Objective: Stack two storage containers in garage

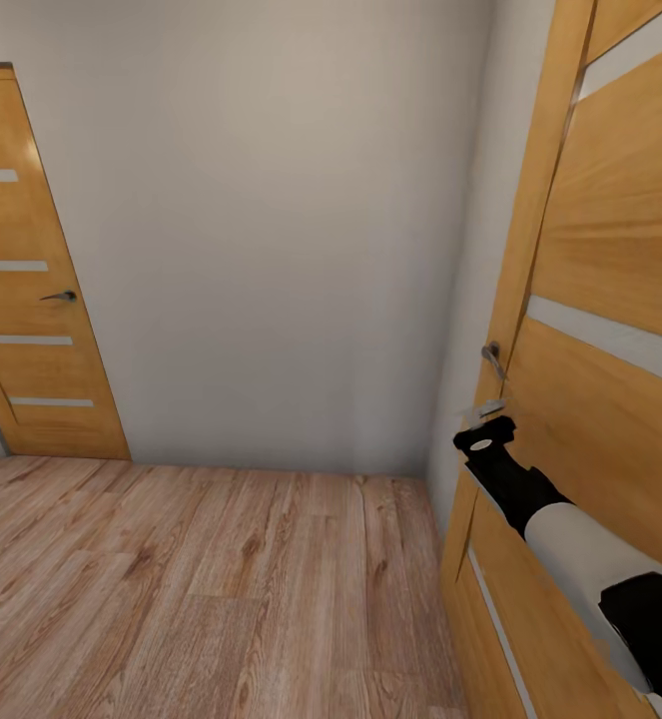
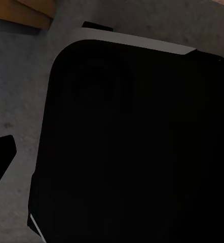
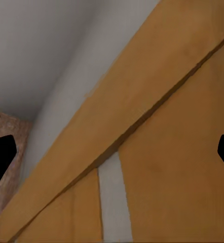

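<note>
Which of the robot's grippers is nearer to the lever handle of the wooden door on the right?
The right. The right gripper sits just below the door handle, arm stretched along the wooden door. The left gripper hangs over the robot's dark base, away from it.

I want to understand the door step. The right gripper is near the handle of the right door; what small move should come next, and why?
Probably ease the right gripper up onto the handle and close on it. In the head view the gripper sits just below the handle, against the right door. In the right wrist view its fingertips stand wide apart with only door panel between them, so nothing is gripped yet.
</note>
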Tool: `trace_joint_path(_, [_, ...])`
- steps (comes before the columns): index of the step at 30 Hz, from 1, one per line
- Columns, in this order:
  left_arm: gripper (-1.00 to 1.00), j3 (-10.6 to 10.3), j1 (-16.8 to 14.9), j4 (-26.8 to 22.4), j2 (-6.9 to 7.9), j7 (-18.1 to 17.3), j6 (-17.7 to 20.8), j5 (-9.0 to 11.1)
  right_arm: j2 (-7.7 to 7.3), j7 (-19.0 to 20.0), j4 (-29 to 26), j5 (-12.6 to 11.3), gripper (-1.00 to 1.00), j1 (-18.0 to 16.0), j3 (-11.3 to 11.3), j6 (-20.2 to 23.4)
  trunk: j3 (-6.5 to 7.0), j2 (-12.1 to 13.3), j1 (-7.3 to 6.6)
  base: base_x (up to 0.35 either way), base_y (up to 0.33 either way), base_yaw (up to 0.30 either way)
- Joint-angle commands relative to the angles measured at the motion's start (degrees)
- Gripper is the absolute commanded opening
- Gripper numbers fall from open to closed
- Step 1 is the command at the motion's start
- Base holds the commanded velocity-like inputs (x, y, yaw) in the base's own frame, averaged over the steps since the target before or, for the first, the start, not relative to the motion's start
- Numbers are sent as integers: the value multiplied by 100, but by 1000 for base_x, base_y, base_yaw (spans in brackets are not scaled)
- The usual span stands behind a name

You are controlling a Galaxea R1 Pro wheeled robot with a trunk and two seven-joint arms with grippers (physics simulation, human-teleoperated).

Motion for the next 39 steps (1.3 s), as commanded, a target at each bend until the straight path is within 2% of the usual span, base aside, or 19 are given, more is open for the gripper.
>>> trace_joint_path(1, [100, 2, 0, -2, -1, -4, -13, 37, 63, -16, -10, 46, 100, -5, 38, 58, -6, -3, 0, 0, 0, 0])
trace_joint_path(2, [100, 2, 0, -2, -1, -4, -13, 37, 199, -16, -11, 50, 100, -5, 40, 59, -6, -3, 0, 0, 0, 0])
trace_joint_path(8, [100, 2, 0, -2, -1, -3, -13, 37, 766, -17, -12, 43, 100, -5, 36, 50, -6, -3, 0, 0, 0, 0])
trace_joint_path(14, [100, 2, 0, -2, -1, -5, -13, 37, 1196, 9, 59, 6, 100, -5, 22, 6, -6, -3, 0, 0, 0, 0])
trace_joint_path(16, [100, 2, 0, -2, -1, -5, -13, 37, 1272, 32, 83, -10, 100, -5, 16, -13, -6, -3, 0, 0, 0, 0])
trace_joint_path(18, [100, 2, 0, -2, -1, -3, -13, 37, 1301, 54, 135, -23, 100, -5, 13, -23, -6, -3, 0, 0, 0, 0])
trace_joint_path(21, [100, 2, 0, -2, -1, -4, -13, 37, 1359, 159, 572, -144, 100, -5, 10, -150, -6, -3, 0, 0, 0, 0])
trace_joint_path(23, [100, 2, 0, -2, 1, -5, -13, 37, 1379, 462, 1441, -616, 100, -5, 13, -656, -6, -3, 0, 0, 0, 0])
trace_joint_path(24, [100, 2, 0, -2, 0, -5, -13, 37, 1379, 613, 1731, -774, 100, -5, 13, -816, -6, -3, 0, 0, 0, 0])
trace_joint_path(28, [100, 2, 0, -2, -1, -5, -13, 37, 1361, 1197, 2589, -1077, 100, -8, 10, -1213, -6, -3, 0, 0, 0, 0])
trace_joint_path(33, [100, 2, 0, -2, 5, -5, -13, 37, 1334, 1597, 2941, -1211, 100, 118, 9, -1458, -6, -3, 0, 0, 0, 0])
trace_joint_path(36, [100, 2, 0, -2, 7, -5, -13, 37, 1324, 1667, 2997, -1236, 100, 417, 9, -1495, -6, -3, 0, 0, 0, 0])
trace_joint_path(39, [100, 2, 0, 1, 6, -3, -13, 37, 1319, 1698, 3020, -1242, 100, 934, 11, -1512, -6, -3, 0, 0, 0, 0])
